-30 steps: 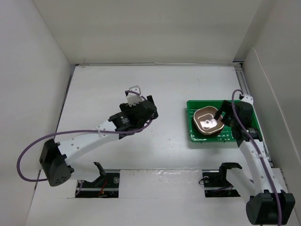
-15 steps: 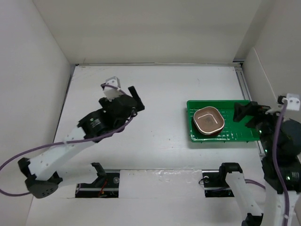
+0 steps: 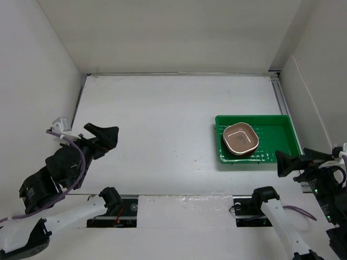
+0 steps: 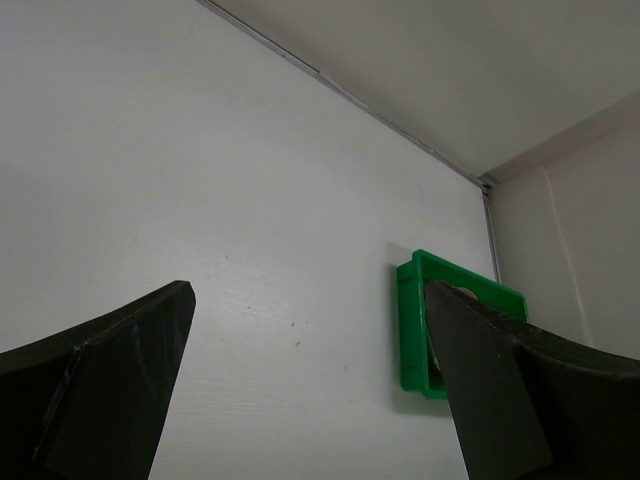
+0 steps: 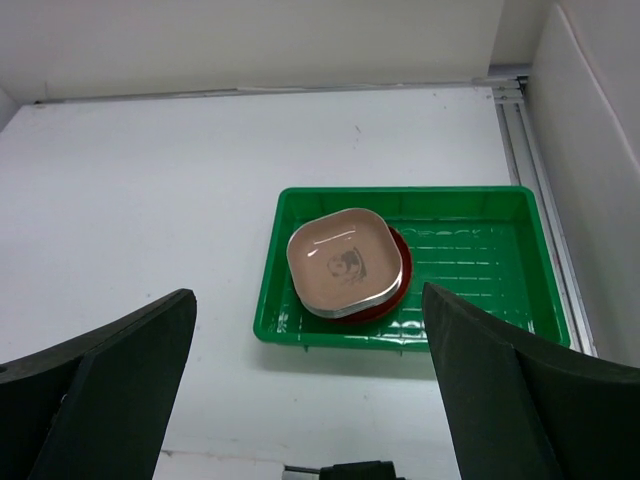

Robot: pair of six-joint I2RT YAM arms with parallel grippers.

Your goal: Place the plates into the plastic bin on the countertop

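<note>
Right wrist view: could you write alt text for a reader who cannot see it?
A green plastic bin on the white countertop holds a stack of plates in its left half, a tan-pink panda-print plate on top and a red plate beneath. The open right gripper frames the bottom corners.

The white bench [image 3: 162, 124] is a plain, flat surface edged by white walls. Directly on it lies a green plastic bin [image 3: 274, 135] (shallow, low-walled), at about three o'clock, near the right wall.
</note>
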